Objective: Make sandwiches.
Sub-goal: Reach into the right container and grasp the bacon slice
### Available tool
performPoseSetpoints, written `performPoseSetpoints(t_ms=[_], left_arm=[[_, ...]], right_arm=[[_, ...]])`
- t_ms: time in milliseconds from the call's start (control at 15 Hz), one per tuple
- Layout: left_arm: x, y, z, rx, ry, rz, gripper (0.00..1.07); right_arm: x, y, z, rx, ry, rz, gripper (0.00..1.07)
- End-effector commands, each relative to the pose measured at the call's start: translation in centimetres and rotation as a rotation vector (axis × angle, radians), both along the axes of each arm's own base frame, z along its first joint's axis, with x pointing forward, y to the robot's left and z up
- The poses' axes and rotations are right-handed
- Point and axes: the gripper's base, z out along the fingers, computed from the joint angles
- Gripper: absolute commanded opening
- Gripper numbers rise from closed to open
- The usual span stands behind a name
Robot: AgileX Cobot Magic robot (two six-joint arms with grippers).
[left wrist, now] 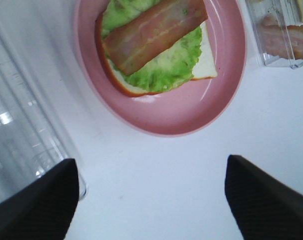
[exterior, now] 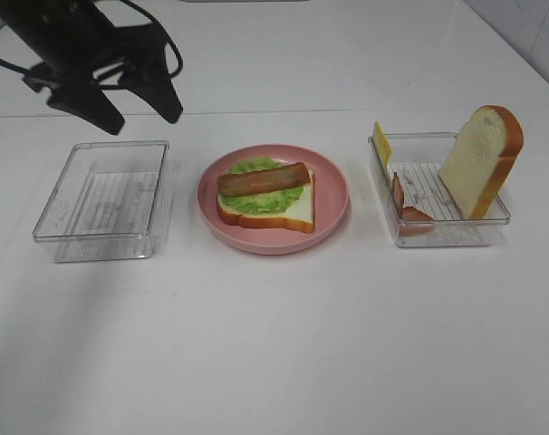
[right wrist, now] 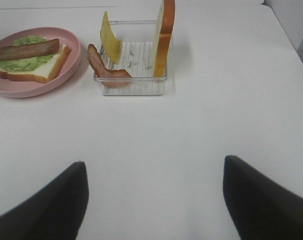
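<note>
Half-built sandwich [exterior: 267, 195] (squarish white bread [exterior: 297, 210], ruffled green lettuce [exterior: 256, 201], one flat bacon strip [exterior: 264, 178]) sits on the round glossy pink plate [exterior: 333, 217], mid-bench [exterior: 274, 344]. Left pincer [exterior: 145, 120] gapes empty toward the far-left; right pincer [right wrist: 154, 167] is spread wide too.

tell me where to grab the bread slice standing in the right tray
Bring the right gripper straight down onto the top crust of the bread slice, fingers on its two flat faces. It stands on edge, nearly upright, and only its upper part clears the rim of the clear tray; the bacon and cheese sit at the other end.
</note>
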Motion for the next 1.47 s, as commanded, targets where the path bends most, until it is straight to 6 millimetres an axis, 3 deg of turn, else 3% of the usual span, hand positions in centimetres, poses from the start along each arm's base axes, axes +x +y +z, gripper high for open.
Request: performPoseSetpoints(t_ms=[67,133,333,400,467,533,867,933,1067,1267,1333,1400,1467], left_arm=[[-3.1,1.5,5.0,0.087,-0.058,0.022,0.77],[-3.9,2.0,6.2,0.108,-0.079,0.031,0.77],[-9.0,4.3,12.2,0.202,-0.211,0.083,0.77],[-13.2,5.8,14.8,0.222,-0.311,0.115,0.76],[-14.1,6.0,15.1,0.221,-0.323,0.117,0.76],[-16.5,6.6,15.4,0.216,-0.346,0.121,0.76],[-25.7,9.0,14.2,0.203,-0.477,0.145,0.76],[-29.1,9.9,12.8,0.203,-0.527,0.150,0.76],[-31.8,10.6,11.7,0.190,-0.570,0.158,0.76],[-35.6,11.6,8.5,0.191,-0.627,0.163,0.76],[-36.1,11.7,7.9,0.194,-0.644,0.162,0.76],[-37.9,12.2,5.7,0.202,-0.736,0.141,0.76],[-38.6,12.4,4.8,0.203,-0.775,0.132,0.76]], right_arm=[[-0.1,0.0,0.1,-0.009,-0.023,-0.008,0.71],[-0.1,0.0,0.1,-0.009,-0.023,-0.008,0.71],[-0.1,0.0,0.1,-0.009,-0.023,-0.008,0.71],[-0.1,0.0,0.1,-0.009,-0.023,-0.008,0.71],[-0.1,0.0,0.1,-0.009,-0.023,-0.008,0.71],[-0.1,0.0,0.1,-0.009,-0.023,-0.008,0.71],[-0.1,0.0,0.1,-0.009,-0.023,-0.008,0.71],[-0.1,0.0,0.1,-0.009,-0.023,-0.008,0.71],[-0.1,0.0,0.1,-0.009,-0.023,-0.008,0.71],[-0.1,0.0,0.1,-0.009,-0.023,-0.008,0.71],[-0.1,0.0,0.1,-0.009,-0.023,-0.008,0.71],[-0.1,0.0,0.1,-0.009,-0.023,-0.008,0.71],[-0.1,0.0,0.1,-0.009,-0.023,-0.008,0.71]])
